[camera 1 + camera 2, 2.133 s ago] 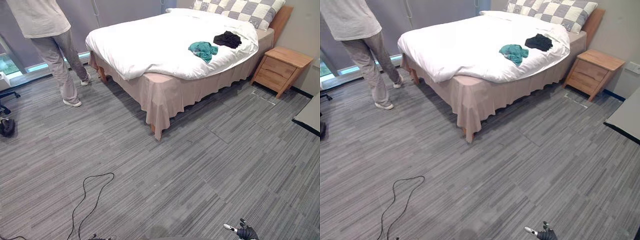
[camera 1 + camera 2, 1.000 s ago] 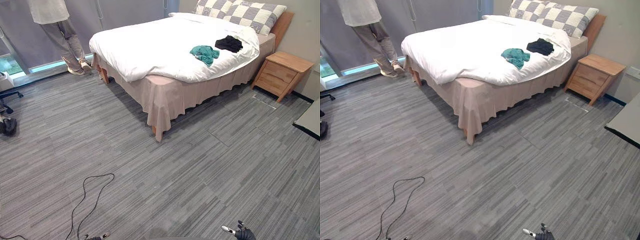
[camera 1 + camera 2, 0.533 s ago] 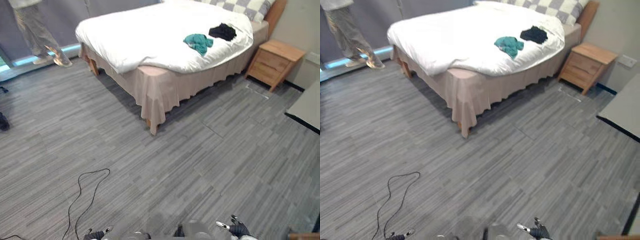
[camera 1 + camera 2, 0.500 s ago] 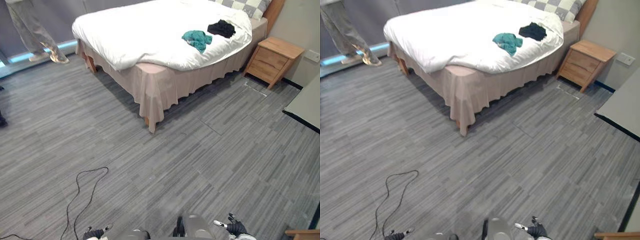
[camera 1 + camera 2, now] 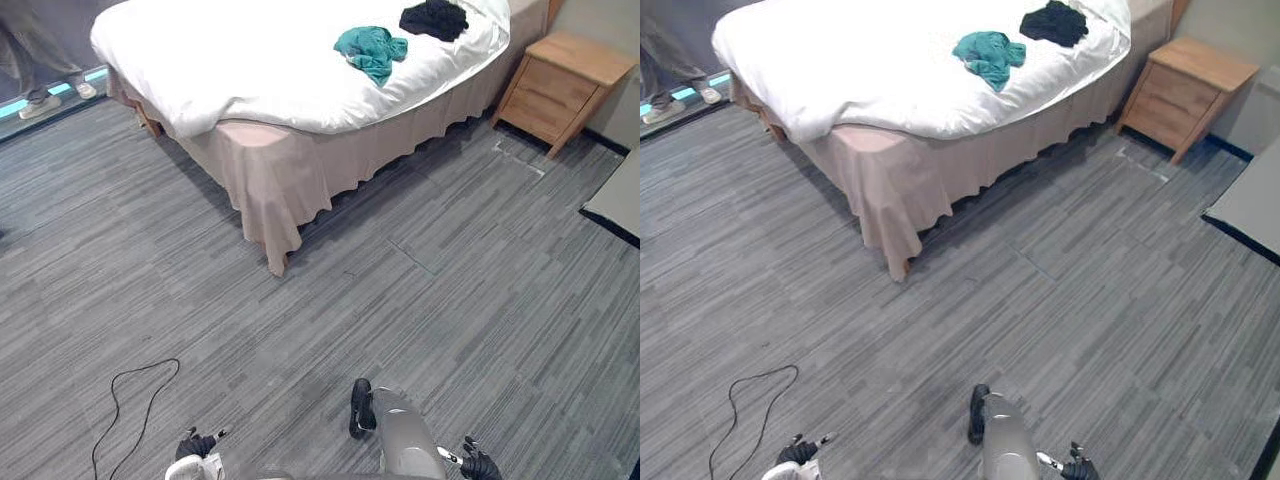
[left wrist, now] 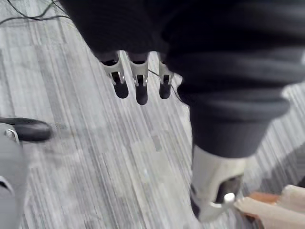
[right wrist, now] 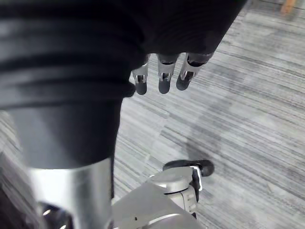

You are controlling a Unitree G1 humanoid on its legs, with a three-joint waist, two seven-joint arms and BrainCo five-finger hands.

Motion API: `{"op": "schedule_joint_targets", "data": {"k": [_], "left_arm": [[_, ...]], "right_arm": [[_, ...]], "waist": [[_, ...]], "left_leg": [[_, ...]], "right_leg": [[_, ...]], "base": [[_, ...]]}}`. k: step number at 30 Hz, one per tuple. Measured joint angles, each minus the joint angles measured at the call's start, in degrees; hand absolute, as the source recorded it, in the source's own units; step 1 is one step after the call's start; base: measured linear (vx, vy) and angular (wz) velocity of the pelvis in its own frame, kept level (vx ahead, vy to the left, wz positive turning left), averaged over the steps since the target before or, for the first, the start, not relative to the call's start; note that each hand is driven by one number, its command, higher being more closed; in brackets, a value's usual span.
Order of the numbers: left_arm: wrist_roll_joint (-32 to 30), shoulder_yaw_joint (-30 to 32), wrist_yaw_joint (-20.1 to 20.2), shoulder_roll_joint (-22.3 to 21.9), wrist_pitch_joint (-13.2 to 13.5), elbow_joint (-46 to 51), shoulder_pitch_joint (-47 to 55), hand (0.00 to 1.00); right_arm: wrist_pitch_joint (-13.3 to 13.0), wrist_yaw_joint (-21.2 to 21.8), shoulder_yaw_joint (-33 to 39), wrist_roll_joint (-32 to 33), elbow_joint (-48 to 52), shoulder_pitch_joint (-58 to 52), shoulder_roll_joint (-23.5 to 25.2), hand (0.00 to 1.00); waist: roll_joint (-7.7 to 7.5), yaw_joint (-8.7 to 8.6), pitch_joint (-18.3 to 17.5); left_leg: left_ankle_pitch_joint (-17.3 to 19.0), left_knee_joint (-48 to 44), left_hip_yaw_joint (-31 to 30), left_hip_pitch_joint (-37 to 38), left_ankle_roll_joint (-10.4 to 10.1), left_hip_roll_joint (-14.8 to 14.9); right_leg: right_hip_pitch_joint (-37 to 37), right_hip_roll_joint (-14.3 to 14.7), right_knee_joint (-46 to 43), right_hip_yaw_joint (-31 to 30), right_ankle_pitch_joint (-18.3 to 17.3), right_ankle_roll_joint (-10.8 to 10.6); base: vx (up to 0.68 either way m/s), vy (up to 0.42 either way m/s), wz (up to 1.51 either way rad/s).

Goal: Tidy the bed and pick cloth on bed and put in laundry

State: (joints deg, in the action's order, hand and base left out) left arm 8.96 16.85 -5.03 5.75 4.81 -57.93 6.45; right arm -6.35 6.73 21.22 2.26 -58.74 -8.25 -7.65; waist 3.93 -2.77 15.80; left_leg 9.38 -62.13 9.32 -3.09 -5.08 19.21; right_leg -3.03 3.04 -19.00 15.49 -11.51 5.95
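A teal cloth (image 5: pixel 370 48) lies crumpled on the white duvet (image 5: pixel 230 60) of the bed, towards its far right side. A black cloth (image 5: pixel 432 18) lies a little beyond it, nearer the headboard end. Both of my hands hang low over the grey floor, far from the bed. My left hand (image 5: pixel 195 445) is at the lower left, my right hand (image 5: pixel 478 465) at the lower right. In the wrist views the left hand's fingers (image 6: pixel 138 81) and the right hand's fingers (image 7: pixel 162 76) hang straight and hold nothing.
The bed's pink skirt (image 5: pixel 270 190) reaches the floor at the near corner. A wooden nightstand (image 5: pixel 565 80) stands right of the bed. A person's legs (image 5: pixel 35 45) are at the far left. A grey flat surface (image 5: pixel 615 205) juts in at the right edge.
The whole picture has shifted: the camera has come closer to the bed and tilted down. The person now appears further left in the picture. The cloths have not moved.
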Motion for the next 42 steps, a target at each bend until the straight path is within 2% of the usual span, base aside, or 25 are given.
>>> {"op": "schedule_joint_targets", "data": {"k": [1, 2, 4, 5, 6, 8, 10, 11, 12, 13, 14, 15, 16, 18, 19, 20, 22, 24, 25, 27, 28, 30, 34, 40, 42], "left_arm": [[0.04, -0.09, 0.42, -0.04, 0.28, 0.12, 0.6, 0.0], [0.07, -0.15, 0.74, -0.52, 1.3, 0.72, 2.28, 0.0], [0.26, -0.52, 0.81, -1.57, 2.11, 1.35, 4.28, 0.0], [0.3, -0.52, 0.76, -1.93, 2.1, 1.35, 4.86, 0.0], [0.33, -1.18, 0.68, -2.53, 2.08, 1.24, 6.37, 0.0], [0.38, -2.92, 0.63, -2.77, 2.06, 1.17, 7.35, 0.0], [1.49, -3.2, 0.39, -3.02, 1.62, 1.59, 7.48, 0.0], [1.91, -3.46, 0.18, -2.56, 0.61, 1.83, 7.31, 0.0], [2.06, -3.66, 0.03, -2.1, 0.36, 1.56, 6.81, 0.0], [1.9, -2.93, -0.12, -1.17, -0.03, 0.74, 5.91, 0.0], [1.94, -3.77, -0.08, 0.18, -0.02, 0.58, 3.76, 0.0], [2.07, -4.85, -0.01, 0.96, 0.47, 1.2, 2.96, 0.0], [2.36, -5.03, 0.06, 1.55, 0.97, 1.49, 2.87, 0.0], [3.1, -5.78, 0.77, 1.9, 2.09, 2.91, 2.99, 0.0], [3.75, -6.22, 0.78, 1.93, 2.17, 3.21, 2.84, 0.0], [4.74, -6.91, 0.88, 2.08, 2.25, 3.67, 2.23, 0.0], [4.81, -6.69, 1.29, 2.42, 2.09, 3.33, -0.97, 0.0], [4.68, -4.55, 1.9, 0.92, 2.03, 2.9, -2.24, 0.0], [4.71, -3.62, 1.89, 0.32, 2.02, 2.95, -1.88, 0.0], [4.9, -1.32, 1.79, 1.14, 1.24, 4.68, 0.49, 0.0], [6.05, 0.14, 1.35, 0.21, -0.3, 4.14, 1.0, 0.0], [6.92, 0.57, 1.26, -2.61, -0.94, 4.2, 3.02, 0.0], [7.02, 2.76, 0.05, -4.3, -1.41, 2.61, 5.33, 0.0], [9.66, 2.43, -3.97, -3.44, -2.52, 3.1, 3.49, 0.0], [13.73, 2.41, -4.82, -1.78, -1.94, 3.46, 1.97, 0.0]], "right_arm": [[-0.46, 0.08, -0.76, 0.04, 0.0, 0.39, -0.26, 0.0], [-1.19, 0.24, -1.58, 0.08, 0.0, 1.15, -1.0, 0.0], [-1.35, 0.27, -2.4, 0.17, 1.51, 2.32, -1.87, 0.0], [-1.35, 0.26, -2.38, 0.25, 1.72, 2.61, -1.92, 0.0], [-1.33, 0.27, -2.4, 0.43, 1.92, 3.17, -1.92, 0.0], [-1.26, 0.2, -2.5, 0.59, 1.98, 3.36, -2.0, 0.0], [-0.9, 0.06, -3.16, 0.6, 1.98, 3.36, -2.26, 0.0], [-0.85, 0.16, -3.79, 0.52, 1.58, 3.6, -2.23, 0.0], [-0.86, 0.14, -3.78, 0.5, 1.4, 3.51, -1.89, 0.0], [-0.94, 0.22, -3.68, 0.09, 1.26, 4.05, -1.44, 0.0], [-1.05, 0.35, -3.52, -0.05, 0.35, 4.82, -1.21, 0.0], [-0.99, 0.39, -3.61, -0.07, -0.29, 5.04, -1.0, 0.0], [-1.02, 0.4, -3.74, -0.05, -0.4, 5.04, -0.71, 0.0], [-2.25, 0.38, -4.59, -0.03, -0.51, 5.05, -0.43, 0.0], [-2.65, 0.36, -4.81, -0.03, -0.37, 5.02, -0.4, 0.0], [-3.29, 0.23, -5.77, 0.01, 0.42, 4.37, -0.37, 0.0], [-3.25, -0.29, -5.69, 0.28, 0.92, 3.35, 0.58, 0.0], [-2.71, -0.95, -5.59, 1.75, 1.67, 0.43, 1.77, 0.0], [-2.67, -1.04, -5.61, 2.51, 1.87, -0.28, 2.19, 0.0], [-1.97, -0.99, -5.89, 2.71, 1.87, -2.12, 4.9, 0.0], [-1.06, -0.35, -5.8, 2.53, 1.56, -2.05, 4.86, 0.0], [-0.63, -0.27, -5.76, 2.77, 2.02, -1.53, 1.79, 0.0], [0.64, 0.37, -5.64, 2.81, 1.59, 0.95, 0.31, 0.0], [2.88, 0.86, -4.46, 3.31, 0.3, 1.54, 0.44, 0.0], [3.9, 0.25, -4.06, 5.1, 0.3, 1.75, 0.38, 0.0]], "waist": [[-0.43, 0.19, 0.26], [-0.93, 1.61, 0.51], [-0.56, 3.02, 0.75], [-0.55, 3.31, 0.8], [-0.42, 3.59, 0.8], [0.07, 3.46, 0.65], [0.15, 3.49, 0.06], [-1.55, 3.7, -1.91], [-2.27, 3.44, -2.14], [-3.87, 4.11, -1.92], [-4.72, 2.89, -1.98], [-4.52, 3.06, -1.78], [-4.48, 3.29, -1.66], [-2.25, 3.74, -1.9], [-1.92, 3.63, -2.14], [-0.78, 3.21, -2.64], [-1.72, 3.04, -2.72], [-2.14, 2.72, -2.77], [-2.57, 2.72, -3.03], [-7.54, 3.02, -4.93], [-7.83, 3.38, -4.59], [-4.91, 3.82, -5.68], [-2.68, 4.82, -6.79], [-2.44, 3.79, -6.9], [-2.24, 3.14, -6.99]], "left_leg": [[1.44, 0.66, 0.55, -2.31, -0.18, -1.84], [3.22, 6.09, 2.98, -6.11, 0.66, -5.2], [3.17, 18.22, 6.93, -11.31, 0.55, -7.96], [2.15, 23.18, 8.48, -11.8, 0.07, -8.6], [-1.34, 35.99, 13.05, -12.23, -0.15, -9.66], [-4.75, 44.92, 17.08, -12.93, 0.49, -10.92], [-5.75, 47.68, 19.79, -13.64, 3.29, -11.23], [-6.53, 42.88, 20.64, -15.86, 13.89, -11.87], [-7.5, 41.67, 21.62, -15.77, 14.77, -12.26], [-7.62, 40.6, 22.07, -15.39, 15.12, -13.57], [-6.07, 41.34, 20.8, -14.42, 15.08, -15.73], [-5.35, 42.25, 19.81, -11.45, 14.71, -16.01], [-5.37, 43.14, 19.25, -9.28, 14.66, -16.1], [-6.24, 49.39, 15.7, -1.11, 13.26, -14.98], [-6.77, 51.45, 14.62, 0.8, 12.34, -14.74], [-6.67, 56.54, 11.03, 3.85, 9.05, -14.52], [-6.33, 59.2, 6.21, 4.32, 8.16, -15.05], [-4.85, 58.53, 0.42, 4.25, 5.72, -14.63], [-4.29, 57.9, -0.75, 4.37, 4.87, -14.63], [-1.78, 54.41, -1.64, 4.07, 1.25, -15.6], [0.06, 50.09, -1.65, 3.78, -1.17, -13.49], [0.44, 49.23, -0.17, 3.36, -2.76, -9.21], [-3.43, 57.41, -0.86, 7.85, -5.31, -6.65], [-7.07, 59.05, 2.91, 8.16, -3.46, -8.62], [-7.14, 59.04, 2.75, 8.28, -3.46, -9.14]], "right_leg": [[2.69, 0.39, 2.38, -0.75, 0.14, 0.25], [6.36, 0.54, 4.76, -2.34, 0.05, 0.37], [9.76, 0.92, 7.14, -3.57, -0.41, 0.37], [10.46, 0.87, 7.35, -3.84, -0.76, -0.03], [12.81, 0.99, 7.32, -4.57, -2.81, -0.71], [15.66, 1.74, 7.15, -5.11, -6.26, -2.19], [17.21, 1.88, 5.68, -5.56, -10.3, -3.16], [15.89, -0.14, 1.52, -5.27, -14.91, -4.96], [15.29, -1.65, -2.07, -4.6, -15.93, -6.86], [11.81, -4.26, -12.12, -3.05, -16.8, -9.86], [4.81, -9.49, -27.58, -0.73, -12.97, -14.44], [4.02, -11.22, -29.94, 0.37, -13.79, -11.8], [4.13, -11.85, -28.73, 0.64, -14.04, -11.76], [5.03, -11.6, -18.52, 1.84, -13.85, -11.58], [4.94, -11.11, -15.12, 1.95, -13.39, -11.5], [2.8, -10.18, -7.84, 0.98, -11.33, -12.7], [-1.82, -10.0, 0.08, -5.38, -5.97, -13.54], [-3.97, -10.14, 6.01, -12.95, 1.83, -13.44], [-3.89, -10.39, 6.46, -14.09, 3.39, -13.57], [-2.45, -13.18, 7.91, -13.82, 11.08, -12.65], [-0.14, -12.76, 7.25, -10.62, 9.49, -12.85], [2.62, -9.39, 10.38, -7.71, 8.15, -11.59], [6.23, -5.88, 13.83, -5.36, 7.85, -9.76], [10.44, -8.47, 15.58, 1.37, 6.3, -9.76], [11.58, -8.99, 15.67, 2.83, 6.11, -10.01]], "base": [[0.36, -0.105, -0.16], [0.42, -0.1, -0.38], [0.39, -0.056, -0.55], [0.37, 0.0, -0.52], [0.4, 0.038, -0.31], [0.49, 0.095, -0.1], [0.57, 0.182, -0.18], [0.52, 0.165, -0.29], [0.7, 0.153, -0.32], [0.68, 0.115, 0.23], [0.81, 0.151, 0.44], [0.64, 0.15, 0.56], [0.54, 0.066, 0.2], [0.45, 0.006, 0.14], [0.37, -0.07, 0.52], [0.42, -0.136, 0.89], [0.35, -0.192, 1.13], [0.29, -0.271, 1.39], [0.32, -0.344, 1.39], [0.39, -0.474, 1.14], [0.31, -0.429, 0.96], [0.22, -0.3, 0.57], [0.22, -0.191, 0.21], [0.07, -0.019, 0.56], [-0.01, 0.024, 0.37]]}}
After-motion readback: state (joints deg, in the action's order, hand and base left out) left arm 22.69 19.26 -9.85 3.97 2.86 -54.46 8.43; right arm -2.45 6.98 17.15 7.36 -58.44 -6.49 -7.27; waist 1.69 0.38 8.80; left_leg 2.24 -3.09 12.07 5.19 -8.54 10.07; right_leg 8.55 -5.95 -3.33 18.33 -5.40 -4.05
